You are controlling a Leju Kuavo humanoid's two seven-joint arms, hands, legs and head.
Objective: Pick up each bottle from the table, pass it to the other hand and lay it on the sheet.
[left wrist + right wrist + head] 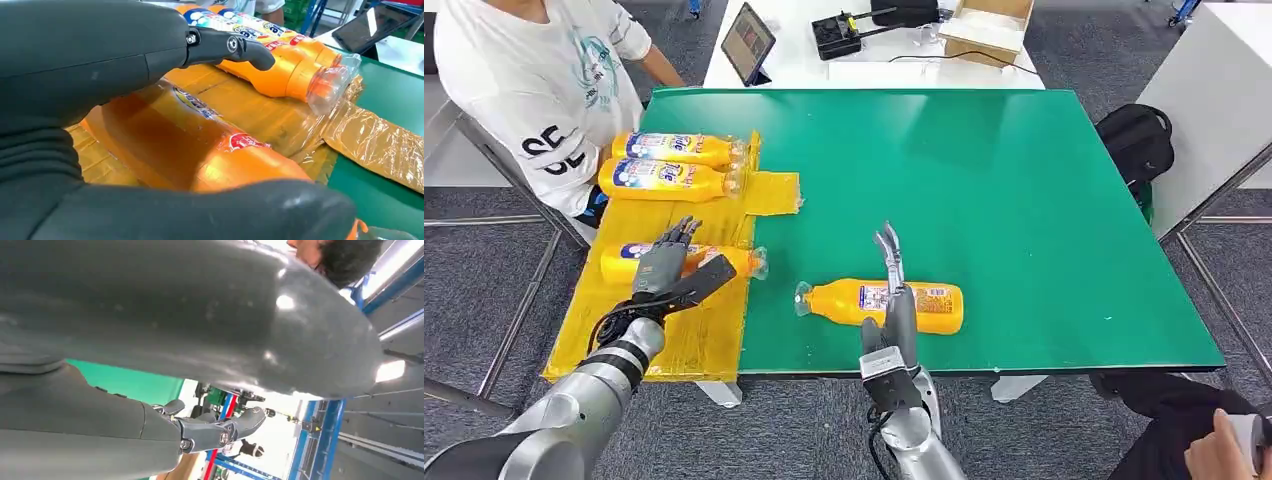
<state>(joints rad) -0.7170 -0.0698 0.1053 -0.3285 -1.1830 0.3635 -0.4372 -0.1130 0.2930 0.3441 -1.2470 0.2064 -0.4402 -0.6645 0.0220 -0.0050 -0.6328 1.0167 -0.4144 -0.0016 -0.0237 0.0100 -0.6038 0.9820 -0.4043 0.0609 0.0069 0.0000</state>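
One orange plastic bottle with a clear cap and a blue-red label lies on its side on the green table, near the front edge, well apart from the sheet, not yet picked up. The right hand is raised over the middle of it, fingers straight and pointing away from the robot, apart, nothing in them. Whether the palm touches the bottle can't be told from the head view. The right wrist view shows fingers spread with nothing between them, green table beyond.

On the yellow translucent plastic sheet at the left of the table, three matching orange bottles lie on their sides, caps toward the table middle. Two far ones, and, lie side by side and touching. The third, nearer bottle lies alone, closer to the robot. The left hand is over this one. In the left wrist view the thumb and the fingers sit either side of the bottle body but spread, not clamped. Looks like a release just made or under way, so I judge the hand open around it, not gripping.

Progress, as judged: three of four visible bottles down on the sheet, one left. Remaining: left hand clears off, right hand grasps the last bottle, passes it to the left, left lays it on the sheet.

A person in a white T-shirt sits at the far left corner. Another person's hand shows at the right front.
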